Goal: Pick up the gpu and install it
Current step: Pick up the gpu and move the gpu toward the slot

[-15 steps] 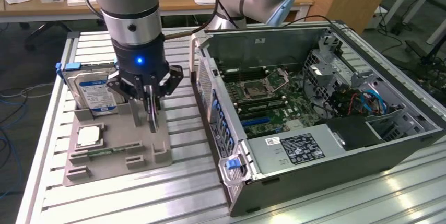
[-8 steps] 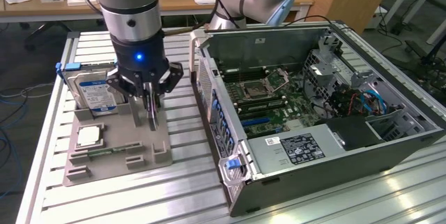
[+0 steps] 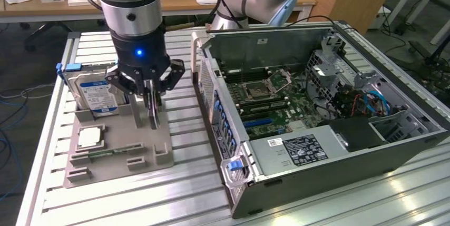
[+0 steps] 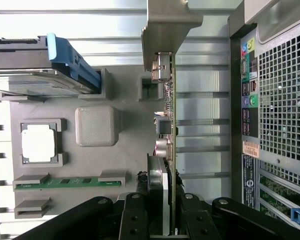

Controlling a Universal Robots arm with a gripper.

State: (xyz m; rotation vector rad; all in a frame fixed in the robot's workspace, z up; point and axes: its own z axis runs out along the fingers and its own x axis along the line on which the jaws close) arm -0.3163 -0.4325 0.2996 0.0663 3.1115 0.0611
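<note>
The pick-up half looks in hand; the install half has not begun. The tool (image 3: 149,90) is closed on the gpu (image 3: 153,113), with a finger on each face of the thin card. The card hangs edge-down and upright over the grey holder (image 3: 134,131) on the exterior view's left side of the table (image 3: 176,189).

In the wrist view the tool (image 4: 165,225) clamps the fan end of the gpu (image 4: 159,172), and the silvery bracket points away from the wrist. The card's lower edge sits very close to the holder (image 4: 125,150). I cannot tell whether it has come free of its slot or rests in it.

The other parts lie untouched in their places:
- the hard drive (image 3: 95,93) stands at the far left of the holder
- the processor (image 3: 90,137) lies flat in its pocket
- the memory stick (image 3: 105,154) lies nearer the camera

The computer case (image 3: 338,168) lies open on the exterior view's right, well apart from the card. No card stands on the bare motherboard (image 3: 281,105). By my reading the grasp is made, while carrying the gpu across and seating it in the case are not yet done
</note>
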